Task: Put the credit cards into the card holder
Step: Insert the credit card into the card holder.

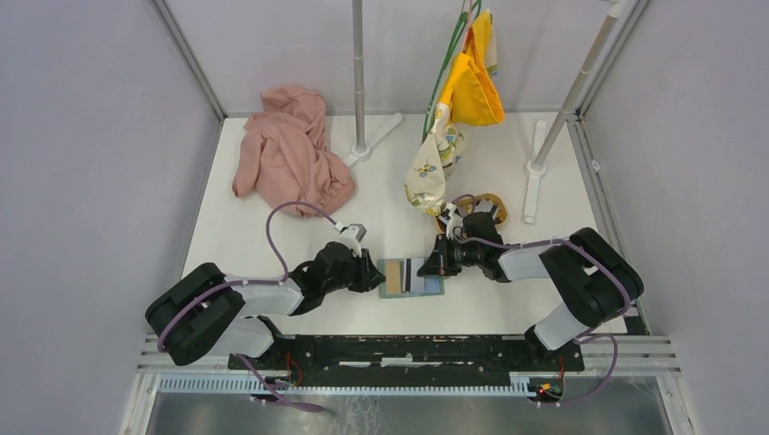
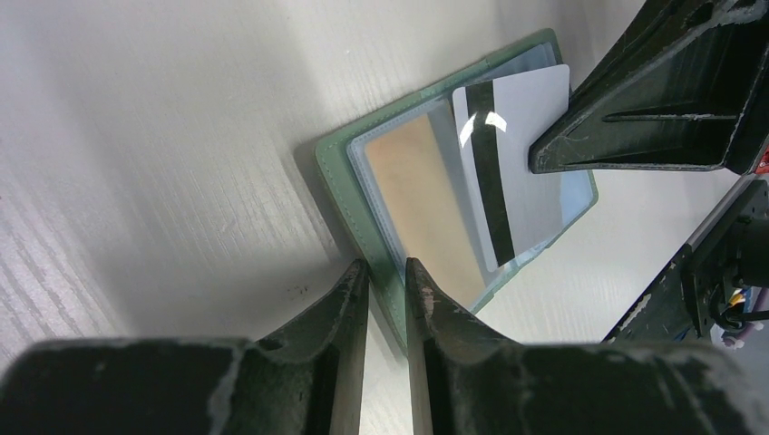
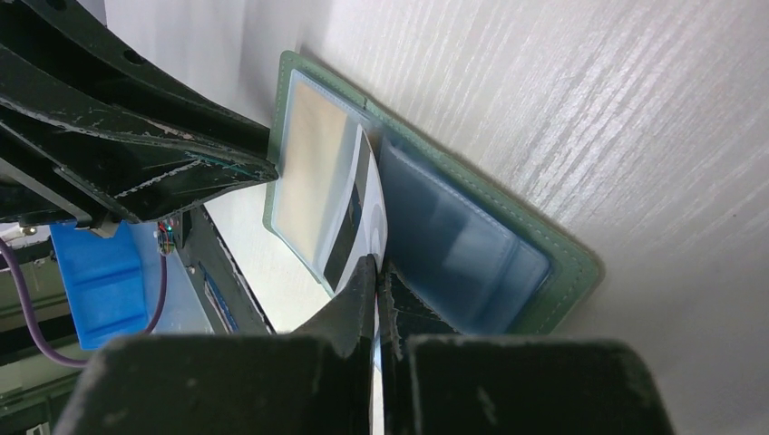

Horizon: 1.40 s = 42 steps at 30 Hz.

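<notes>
The sage-green card holder (image 1: 392,279) lies open on the white table between the two arms. My left gripper (image 2: 387,272) is shut on its near left edge (image 2: 337,161), with the green border between the fingers. My right gripper (image 3: 377,267) is shut on a white credit card with a black stripe (image 3: 361,204). That credit card (image 2: 530,127) is held tilted over the holder's middle, its far edge at the clear sleeves by the fold. Whether it sits inside a sleeve I cannot tell. The holder's other half (image 3: 571,272) shows bluish pockets.
A pink cloth (image 1: 290,149) lies at the back left. A stand pole (image 1: 360,91) rises behind the holder, and a yellow bag (image 1: 472,82) hangs at the back. An oval wooden tray (image 1: 494,201) sits behind the right wrist. A second stand foot (image 1: 535,181) is at the right.
</notes>
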{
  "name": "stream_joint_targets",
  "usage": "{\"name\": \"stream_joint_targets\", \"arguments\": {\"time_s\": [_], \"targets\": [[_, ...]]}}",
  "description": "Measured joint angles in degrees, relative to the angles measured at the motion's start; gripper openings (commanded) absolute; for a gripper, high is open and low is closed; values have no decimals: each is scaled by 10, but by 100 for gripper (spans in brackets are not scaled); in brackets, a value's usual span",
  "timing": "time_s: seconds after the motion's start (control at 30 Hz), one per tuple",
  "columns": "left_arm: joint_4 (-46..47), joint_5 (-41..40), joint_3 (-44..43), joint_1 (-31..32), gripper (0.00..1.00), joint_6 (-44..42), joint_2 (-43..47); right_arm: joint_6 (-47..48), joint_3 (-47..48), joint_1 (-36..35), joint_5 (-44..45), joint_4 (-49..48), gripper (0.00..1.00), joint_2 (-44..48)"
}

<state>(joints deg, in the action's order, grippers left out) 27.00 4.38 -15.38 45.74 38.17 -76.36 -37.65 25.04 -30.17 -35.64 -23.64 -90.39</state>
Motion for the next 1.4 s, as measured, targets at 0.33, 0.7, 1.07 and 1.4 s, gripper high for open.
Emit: {"name": "stream_joint_targets", "arguments": {"time_s": [0.33, 0.7, 1.07, 1.4], "targets": [[-14, -2, -8, 0, 28, 0, 0, 6, 21, -4, -3, 35, 0, -9], [-29, -5, -15, 1, 28, 0, 1, 20, 50, -6, 1, 91, 0, -14], [-31, -4, -16, 2, 28, 0, 1, 19, 71, -8, -14, 109, 0, -34], [-28, -4, -16, 5, 29, 0, 0, 14, 81, -28, -19, 106, 10, -46]]}}
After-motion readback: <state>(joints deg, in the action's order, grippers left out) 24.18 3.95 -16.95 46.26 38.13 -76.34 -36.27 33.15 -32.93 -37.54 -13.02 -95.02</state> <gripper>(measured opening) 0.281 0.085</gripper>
